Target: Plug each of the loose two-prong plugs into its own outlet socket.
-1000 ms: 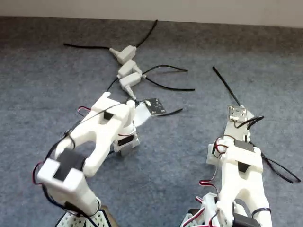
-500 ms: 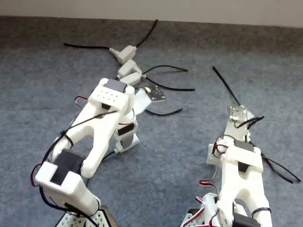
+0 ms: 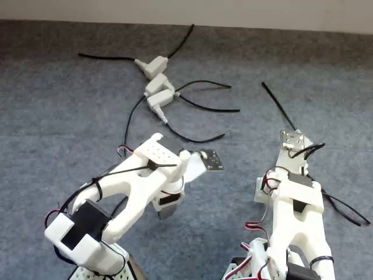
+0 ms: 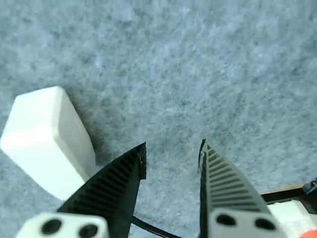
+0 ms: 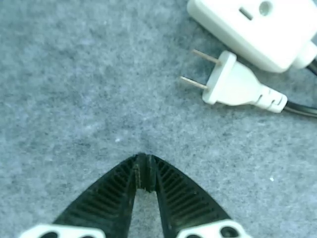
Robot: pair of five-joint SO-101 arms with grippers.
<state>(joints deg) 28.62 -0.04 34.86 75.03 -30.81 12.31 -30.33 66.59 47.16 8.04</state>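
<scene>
A white two-prong plug [image 5: 233, 84] lies flat on the grey bench [image 5: 74, 74], just beside a white outlet socket [image 5: 257, 25] and a little ahead of the right hand [image 5: 146, 173], whose jaws are pressed together on nothing; the left hand [image 4: 172, 146] is parted and empty, and more plugs and sockets [image 3: 157, 84] lie upper centre in the high view. The plug looks light, hard and smooth, with thin bendable prongs and a springy black cord [image 5: 302, 110], so the best hold is probably across its moulded body behind the prongs. The socket looks light enough to slide and likely needs bracing.
</scene>
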